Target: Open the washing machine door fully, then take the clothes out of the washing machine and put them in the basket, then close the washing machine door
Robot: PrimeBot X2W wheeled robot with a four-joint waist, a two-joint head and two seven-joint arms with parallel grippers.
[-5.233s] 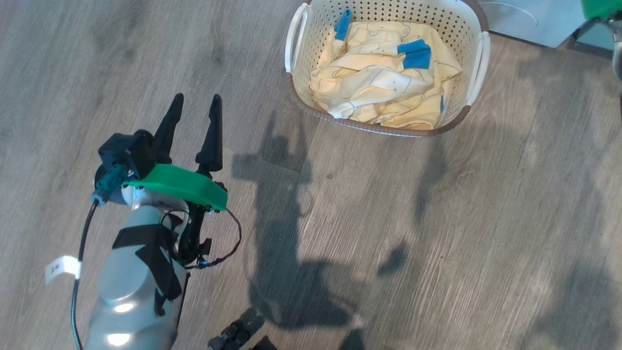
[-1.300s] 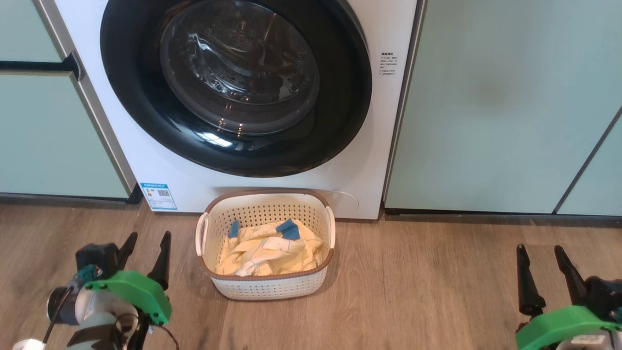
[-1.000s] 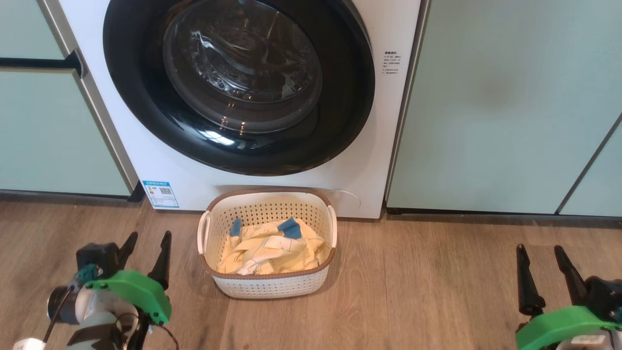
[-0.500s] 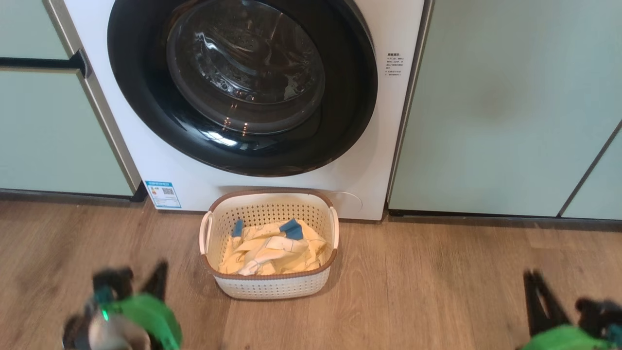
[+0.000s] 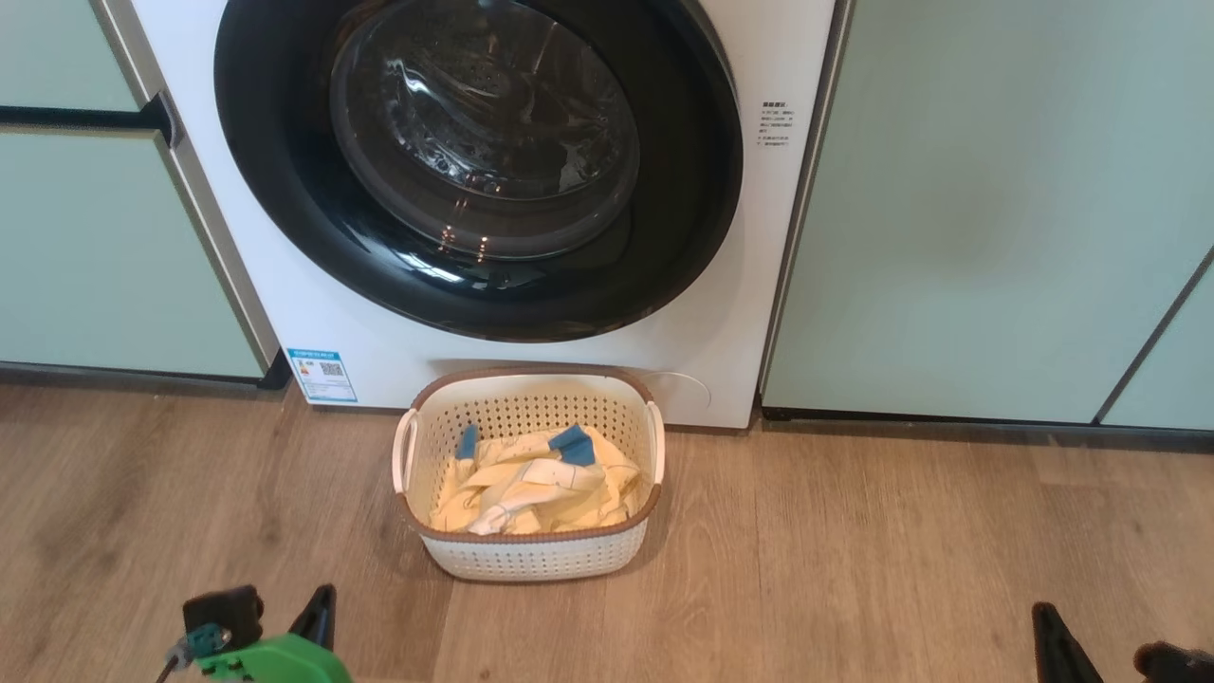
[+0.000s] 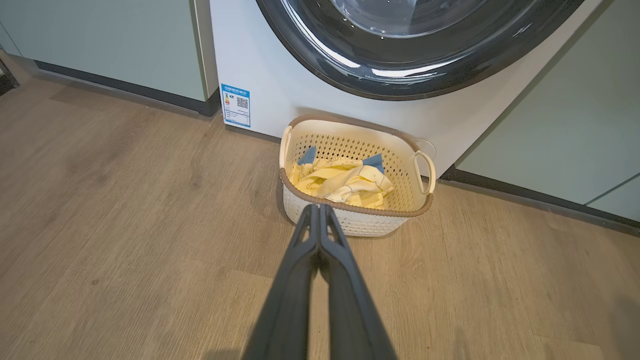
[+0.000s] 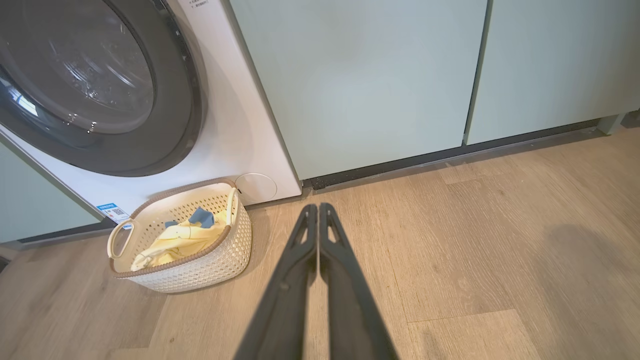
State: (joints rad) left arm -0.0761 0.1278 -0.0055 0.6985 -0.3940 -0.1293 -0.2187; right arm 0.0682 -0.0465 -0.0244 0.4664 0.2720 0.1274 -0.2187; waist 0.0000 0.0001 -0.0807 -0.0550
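1. Finds the washing machine door [image 5: 479, 133] shut, flush in the front of the washing machine [image 5: 379, 341]; makes out bare drum metal through the glass, no fabric.
2. Locates the clothes [image 5: 531, 484] heaped inside the basket [image 5: 531, 560], on the floor [image 5: 854, 569] just in front of the machine, below the door.
3. Records the left hand [image 6: 318, 207] with fingers pressed together, empty, well above the floor, short of the basket.
4. Records the right hand [image 7: 318, 206] likewise together and empty, well apart from the basket, toward the pale green cabinets [image 7: 375, 75].
5. Judges the clothes soft, light and limp; would pinch a raised fold atop the heap.
6. Judges the door rigid, glossy, probably slippery on the black ring; would take it at the rim opposite the hinge; cannot tell the hinge side.
7. Judges all three steps apparently done.
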